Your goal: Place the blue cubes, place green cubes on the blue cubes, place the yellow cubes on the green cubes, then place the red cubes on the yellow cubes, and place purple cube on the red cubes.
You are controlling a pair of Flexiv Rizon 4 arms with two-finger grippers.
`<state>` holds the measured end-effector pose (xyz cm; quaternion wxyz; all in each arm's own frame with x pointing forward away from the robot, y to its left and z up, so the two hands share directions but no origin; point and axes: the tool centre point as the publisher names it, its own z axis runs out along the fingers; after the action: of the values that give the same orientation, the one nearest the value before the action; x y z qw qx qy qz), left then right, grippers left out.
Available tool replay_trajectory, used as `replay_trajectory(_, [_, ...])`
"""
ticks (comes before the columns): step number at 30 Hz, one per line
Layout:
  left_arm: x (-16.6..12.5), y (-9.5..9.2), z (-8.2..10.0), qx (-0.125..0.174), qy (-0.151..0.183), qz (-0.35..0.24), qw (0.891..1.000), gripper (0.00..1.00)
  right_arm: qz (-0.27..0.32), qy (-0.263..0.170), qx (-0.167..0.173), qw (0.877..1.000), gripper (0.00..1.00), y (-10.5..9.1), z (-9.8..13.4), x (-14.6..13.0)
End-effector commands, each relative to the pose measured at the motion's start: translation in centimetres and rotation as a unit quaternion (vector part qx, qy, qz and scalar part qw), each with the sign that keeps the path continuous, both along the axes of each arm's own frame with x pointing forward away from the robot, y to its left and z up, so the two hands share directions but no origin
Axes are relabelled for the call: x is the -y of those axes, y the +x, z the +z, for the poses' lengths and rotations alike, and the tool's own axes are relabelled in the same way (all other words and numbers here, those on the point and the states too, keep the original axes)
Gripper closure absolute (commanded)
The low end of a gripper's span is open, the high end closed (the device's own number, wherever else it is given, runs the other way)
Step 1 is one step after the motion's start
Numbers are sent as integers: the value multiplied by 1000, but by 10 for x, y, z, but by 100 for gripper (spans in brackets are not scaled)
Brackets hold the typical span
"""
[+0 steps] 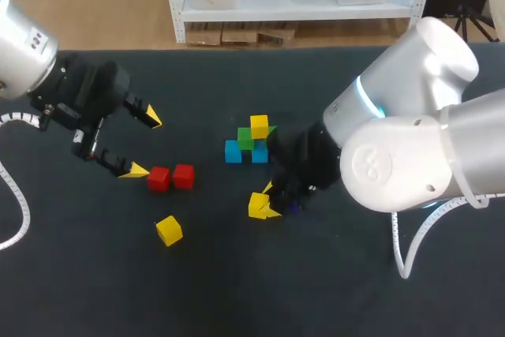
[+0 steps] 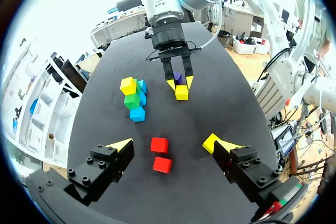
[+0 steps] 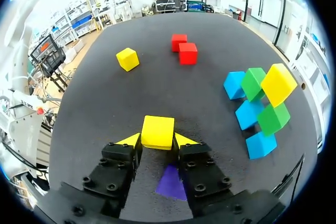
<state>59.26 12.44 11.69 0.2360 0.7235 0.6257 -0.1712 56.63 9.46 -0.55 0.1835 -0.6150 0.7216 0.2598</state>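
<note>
Right wrist view: take the coming move from here, nearest thing first.
Right pincer point(image 3: 157, 141): closed on the held yellow cube point(image 3: 157, 129), one finger on each of two opposite faces. You cannot tell whether the cube is clear of the desk point(image 3: 105, 98).
Purple cube point(image 3: 170, 182): under the pincer, behind its tips, lying on the desk.
Stack: ahead of the pincer, off to the side away from the red cubes point(image 3: 188, 53). It has blue cubes point(image 3: 261, 145) at the bottom, green cubes point(image 3: 273, 119) on them, and a placed yellow cube point(image 3: 278, 84) across both greens.
Bearing that matters: the nearer green cube is partly covered on top, but you would likely carry the held cube diagonally forward and up to the stack. Mind the placed yellow cube, which sits across the greens there.
Reds: two, close together, well ahead of the pincer.
Loose yellow cube point(image 3: 127, 59): also ahead, on the side away from the stack.
Left pincer point(image 1: 146, 145): open and holding nothing, with the red cubes just ahead of its tips.
Nearer arm: the right for the stack, the left for the reds.
</note>
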Motion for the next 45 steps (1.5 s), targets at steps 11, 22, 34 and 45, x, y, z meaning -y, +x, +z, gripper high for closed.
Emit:
replay_trajectory(11, [-2,-1,-1,2,-3,-1,1000,0,74,26,11,997,100,11,13,1])
replay_trajectory(22, [-2,-1,-1,2,-3,-1,1000,0,173,41,17,984,100,24,48,38])
replay_trajectory(34, [-2,-1,-1,2,-3,-1,1000,0,162,7,27,986,100,46,76,82])
replay_trajectory(45, [-2,-1,-1,2,-3,-1,1000,0,137,23,46,989,100,78,75,83])
